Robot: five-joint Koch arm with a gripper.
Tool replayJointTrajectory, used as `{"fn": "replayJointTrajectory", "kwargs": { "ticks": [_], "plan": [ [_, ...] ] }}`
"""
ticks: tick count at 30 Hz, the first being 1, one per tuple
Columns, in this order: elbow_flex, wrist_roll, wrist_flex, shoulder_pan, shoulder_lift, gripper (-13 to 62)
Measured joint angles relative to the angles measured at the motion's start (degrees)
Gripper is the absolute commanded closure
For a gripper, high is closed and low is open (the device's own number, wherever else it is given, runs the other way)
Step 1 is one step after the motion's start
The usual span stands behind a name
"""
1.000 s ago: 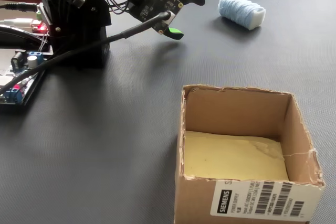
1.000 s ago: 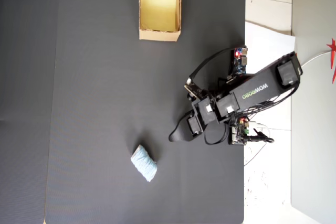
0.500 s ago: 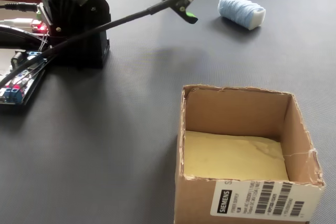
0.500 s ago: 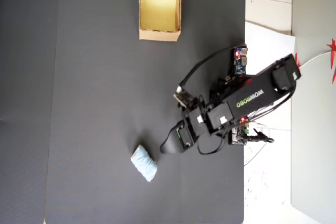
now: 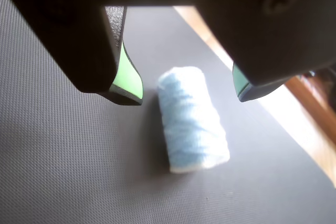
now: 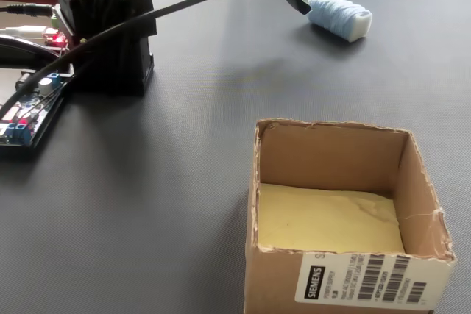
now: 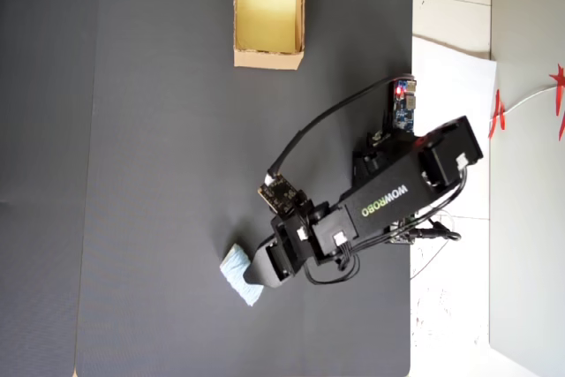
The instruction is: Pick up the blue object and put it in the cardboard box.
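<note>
Blue object [image 5: 192, 120]: I see it lying on the dark surface [image 7: 159, 130], below and between the spread jaws, untouched.
Tool [image 5: 186, 95]: released, holding nothing.
Cardboard box [image 6: 427, 215]: well apart; label reads "SIEMENS".
Arm [image 7: 388, 196]: marked "WOWROBO".

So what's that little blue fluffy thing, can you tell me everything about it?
The blue object is a small pale-blue roll, soft-looking with fine ribbed, yarn-like lines and a whiter end. It lies on its side on the dark mat, far from the cardboard box. The open gripper hangs over it, a jaw on either side, and does not seem to touch it.
</note>
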Motion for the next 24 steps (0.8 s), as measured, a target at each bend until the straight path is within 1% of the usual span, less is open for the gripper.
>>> {"fn": "replayJointTrajectory", "kwargs": {
  "ticks": [3, 11, 12, 17, 21, 24],
  "plan": [
    [-3.87, -0.09, 0.97, -0.18, -3.96, 16.5],
    [-7.47, -0.09, 1.14, 0.00, -12.48, 16.4],
    [-9.32, 0.00, 1.05, -0.35, -15.03, 16.4],
    [-12.22, 0.00, 1.14, -0.53, -18.90, 16.8],
    [-12.48, -0.09, 1.14, -0.53, -19.86, 23.9],
    [-14.77, 0.00, 0.79, -0.53, -21.01, 35.0]
  ]
}}
